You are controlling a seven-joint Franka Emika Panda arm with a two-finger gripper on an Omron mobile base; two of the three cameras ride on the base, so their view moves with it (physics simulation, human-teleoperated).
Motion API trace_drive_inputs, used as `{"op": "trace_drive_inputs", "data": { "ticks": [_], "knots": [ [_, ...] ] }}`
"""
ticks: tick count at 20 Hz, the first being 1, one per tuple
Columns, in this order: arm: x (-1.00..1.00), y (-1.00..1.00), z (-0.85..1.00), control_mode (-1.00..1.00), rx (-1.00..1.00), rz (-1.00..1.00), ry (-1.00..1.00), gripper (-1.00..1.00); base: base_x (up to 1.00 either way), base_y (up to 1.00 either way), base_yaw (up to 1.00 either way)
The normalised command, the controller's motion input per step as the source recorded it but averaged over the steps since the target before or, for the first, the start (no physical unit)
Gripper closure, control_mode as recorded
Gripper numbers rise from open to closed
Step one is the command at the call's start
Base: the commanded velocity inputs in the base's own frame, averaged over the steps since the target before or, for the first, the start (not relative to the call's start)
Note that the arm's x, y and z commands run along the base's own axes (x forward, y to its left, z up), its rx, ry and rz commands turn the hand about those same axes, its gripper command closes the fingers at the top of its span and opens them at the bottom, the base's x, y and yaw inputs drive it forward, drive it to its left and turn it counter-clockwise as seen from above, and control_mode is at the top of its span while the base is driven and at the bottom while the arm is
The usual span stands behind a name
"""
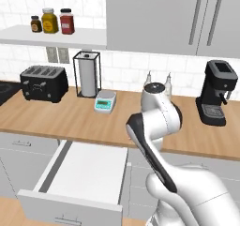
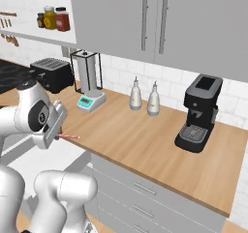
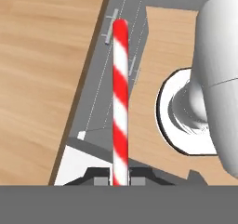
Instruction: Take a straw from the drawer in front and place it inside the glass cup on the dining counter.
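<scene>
Straw [image 3: 120, 102], red-and-white striped, is pinched in the closed claw [image 3: 120, 179] in the hand view, and in the right base view it juts from the claw above the open drawer [image 1: 86, 171] seen in the left base view, so picking looks done, delivery to the glass cup remains.

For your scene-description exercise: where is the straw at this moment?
The straw is clamped in the gripper, rising up the middle of the hand view; in the right base view it pokes out at left, above the open drawer.

White arm folded at the elbow, gripper [image 3: 120, 180] clamped shut on something thin
</scene>
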Motion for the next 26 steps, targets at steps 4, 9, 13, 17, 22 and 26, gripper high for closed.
{"op": "trace_drive_inputs", "data": {
  "ticks": [4,9,13,17,22,26],
  "knots": [
    [-0.08,-0.94,-0.42,-1.00,-0.01,0.05,-0.03,1.00,0.00,0.00,0.00],
    [0.00,-0.25,-0.29,-1.00,0.00,0.13,-0.11,1.00,0.00,0.00,0.00],
    [-0.01,-0.08,-0.02,-1.00,0.00,0.11,-0.11,1.00,0.00,0.00,0.00],
    [-0.08,-0.25,0.01,-1.00,0.05,0.01,-0.11,1.00,0.00,0.00,0.00],
    [-0.22,-0.27,0.00,1.00,0.06,0.00,-0.15,1.00,-0.10,-0.07,-0.01],
    [0.00,0.00,0.00,1.00,0.00,0.00,0.00,1.00,-0.61,-0.38,-0.03]
  ]
}}
